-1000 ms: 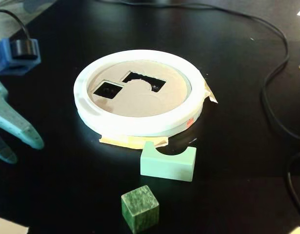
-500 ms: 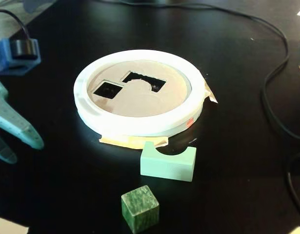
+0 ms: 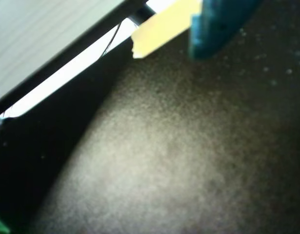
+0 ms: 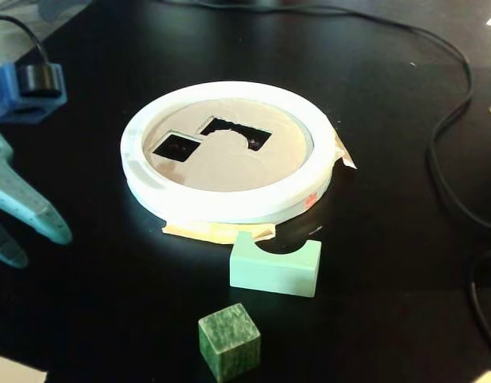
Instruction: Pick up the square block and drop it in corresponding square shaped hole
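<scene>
Square block [image 4: 229, 341]: dark green, on the black bench [image 4: 389, 263] at 6 o'clock of the sorter ring [image 4: 221, 203].
Gripper [image 4: 25, 231]: far at the block's 10 o'clock, jaws parted, empty.
Square hole [image 4: 177, 146]: open, ring's left.

I see the gripper [image 4: 21, 227] at left, apart from the green square block [image 4: 229, 341], which sits near the white ring sorter [image 4: 229, 203] and notched block [image 4: 275, 267].

I see a flat black desk [image 4: 373, 120] with a thin black cable [image 4: 449, 120] on it, and bright light past its edge.
</scene>
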